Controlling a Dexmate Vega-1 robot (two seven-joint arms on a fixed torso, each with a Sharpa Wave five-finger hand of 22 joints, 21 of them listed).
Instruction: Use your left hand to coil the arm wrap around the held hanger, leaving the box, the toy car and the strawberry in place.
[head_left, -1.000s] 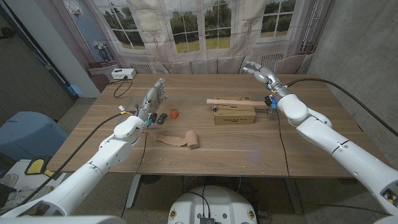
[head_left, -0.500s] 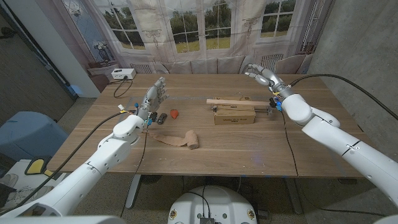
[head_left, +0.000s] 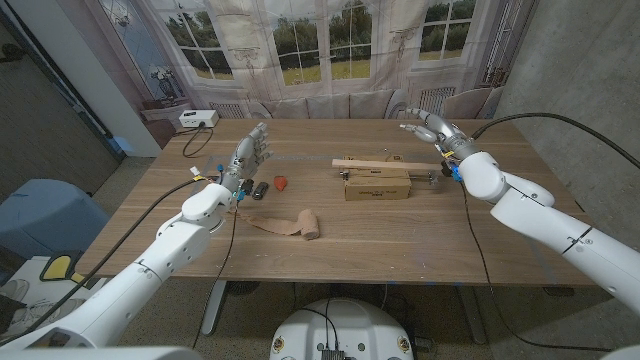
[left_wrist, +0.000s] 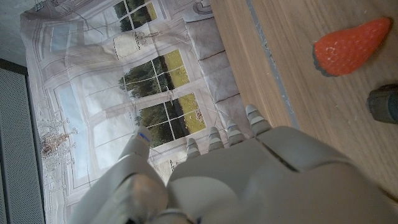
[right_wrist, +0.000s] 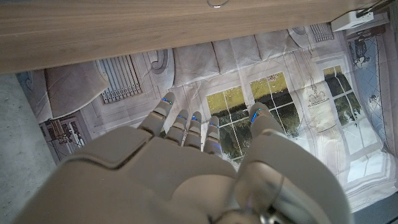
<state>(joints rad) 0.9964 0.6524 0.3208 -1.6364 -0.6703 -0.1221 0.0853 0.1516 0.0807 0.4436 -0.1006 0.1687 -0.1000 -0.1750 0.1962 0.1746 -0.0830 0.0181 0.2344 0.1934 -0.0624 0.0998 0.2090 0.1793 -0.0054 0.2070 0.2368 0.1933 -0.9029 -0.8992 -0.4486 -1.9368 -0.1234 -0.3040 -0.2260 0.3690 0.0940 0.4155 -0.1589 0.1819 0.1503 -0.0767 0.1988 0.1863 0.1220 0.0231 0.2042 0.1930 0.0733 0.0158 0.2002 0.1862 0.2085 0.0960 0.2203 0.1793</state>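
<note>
Both robot hands empty, fingers spread: left robot hand raised near the tan fabric arm wrap, half unrolled on the worktop; right robot hand beyond the wooden hanger on the cardboard box, not yet grasped.

A wooden table stands before a window-printed backdrop, grey walls beside.

A robot lab staged as a home: printed window backdrop, bare concrete wall, cabled wooden tabletop.
</note>
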